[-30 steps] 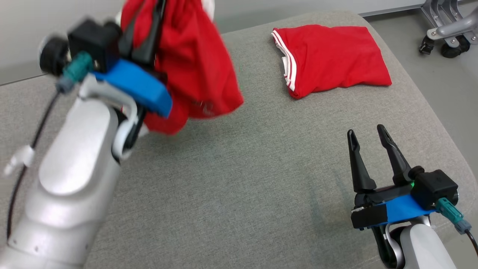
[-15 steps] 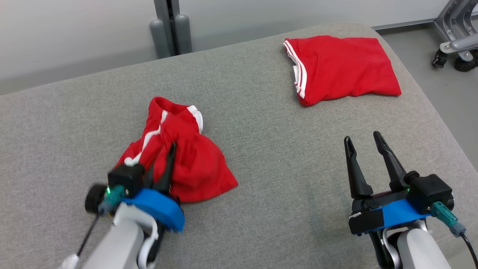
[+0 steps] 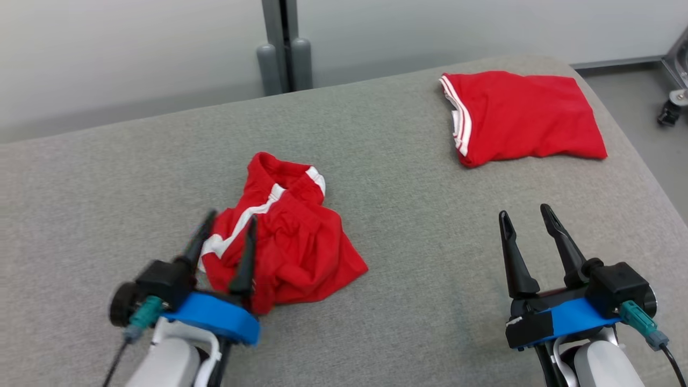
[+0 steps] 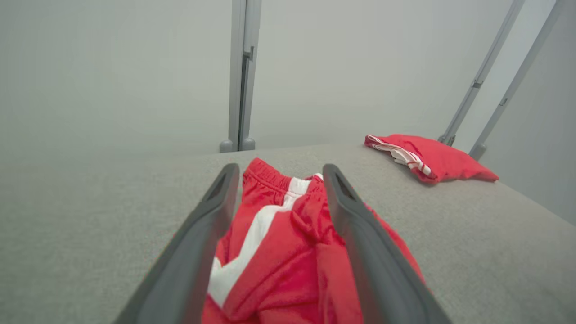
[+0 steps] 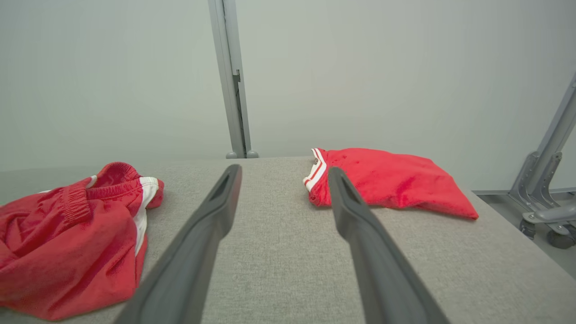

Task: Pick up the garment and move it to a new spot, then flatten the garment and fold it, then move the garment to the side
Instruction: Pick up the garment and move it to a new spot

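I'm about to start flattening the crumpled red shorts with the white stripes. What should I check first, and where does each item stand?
1. The left gripper is open: ok.
2. The crumpled red shorts with white stripes rest on the grey fabric surface: ok.
3. Shorts lying flat: not ok, bunched.
4. Left fingers clear of the cloth: cannot tell.
5. The right gripper is open, empty, over bare surface: ok.
6. The folded red garment lies apart, far right: ok.

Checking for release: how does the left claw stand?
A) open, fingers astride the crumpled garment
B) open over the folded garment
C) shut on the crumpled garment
A: the left claw is open, fingers spread either side of the crumpled garment lying on the cushion.
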Robot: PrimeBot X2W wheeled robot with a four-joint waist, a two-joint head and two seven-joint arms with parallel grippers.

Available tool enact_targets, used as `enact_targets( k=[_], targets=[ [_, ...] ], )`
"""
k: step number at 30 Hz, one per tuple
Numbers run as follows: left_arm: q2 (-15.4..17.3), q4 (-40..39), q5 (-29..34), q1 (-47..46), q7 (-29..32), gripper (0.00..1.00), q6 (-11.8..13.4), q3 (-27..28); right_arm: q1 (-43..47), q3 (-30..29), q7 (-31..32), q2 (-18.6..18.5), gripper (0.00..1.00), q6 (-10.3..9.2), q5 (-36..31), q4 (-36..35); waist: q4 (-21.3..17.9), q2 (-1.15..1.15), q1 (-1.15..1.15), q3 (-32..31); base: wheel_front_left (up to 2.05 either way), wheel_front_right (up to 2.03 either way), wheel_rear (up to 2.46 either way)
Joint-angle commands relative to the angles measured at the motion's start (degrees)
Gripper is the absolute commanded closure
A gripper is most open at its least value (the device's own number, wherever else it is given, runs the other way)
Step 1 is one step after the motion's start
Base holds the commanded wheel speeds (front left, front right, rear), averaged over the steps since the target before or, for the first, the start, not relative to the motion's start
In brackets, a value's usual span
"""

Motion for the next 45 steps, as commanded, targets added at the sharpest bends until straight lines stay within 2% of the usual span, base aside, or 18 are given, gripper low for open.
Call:
enact_targets(
  k=[1, 6, 10, 17, 27, 37, 45],
  targets=[
    [0.57, -3.39, 0.8, 0.55, -0.27, 0.0, 1.11, 3.41, 0.88, -0.31, -0.19, -0.07, 0.0, 0.01, 0.02, 0.22, 0.94, 0.0, 0.0, -0.53, 0.0, 0.0, 0.0],
    [1.27, -8.62, 2.74, 3.74, -0.3, 0.0, 2.76, 11.25, 1.77, -0.1, -0.18, -0.05, 0.0, 0.01, 0.12, 0.57, 3.21, 0.0, 0.0, -1.78, 0.0, 0.0, 0.0],
    [1.08, -10.2, 3.99, 5.89, -0.3, 0.0, 3.2, 14.87, 2.22, -0.23, -0.19, -0.06, 0.0, 0.01, -0.03, 1.1, 4.81, 0.0, 0.0, -2.55, 0.0, 0.0, 0.0],
    [-0.53, -11.54, 6.53, 11.11, -0.31, 0.0, 2.66, 20.86, 3.33, -0.76, -0.19, -0.06, 0.0, 0.01, -0.53, 2.23, 8.46, 0.0, 0.0, -4.88, 0.0, 0.0, 0.0],
    [-3.67, -11.88, 10.72, 16.97, -0.31, 0.0, -0.02, 24.14, 5.74, -1.28, -0.19, -0.06, 0.0, 0.01, -0.94, 4.12, 11.73, 0.0, 0.0, -8.57, 0.0, 0.0, 0.0],
    [-5.99, -11.09, 13.76, 19.06, -0.32, 0.0, -2.13, 26.52, 7.48, -1.05, -0.19, -0.06, 0.0, 0.01, -0.73, 5.34, 12.42, 0.0, 0.0, -10.29, 0.0, 0.0, 0.0],
    [-6.8, -10.3, 15.72, 18.91, -0.32, 0.0, -2.86, 27.76, 7.66, -0.85, -0.19, -0.06, 0.0, 0.01, -0.7, 5.95, 12.56, 0.0, 0.0, -10.49, 0.0, 0.0, 0.0]
  ],
)
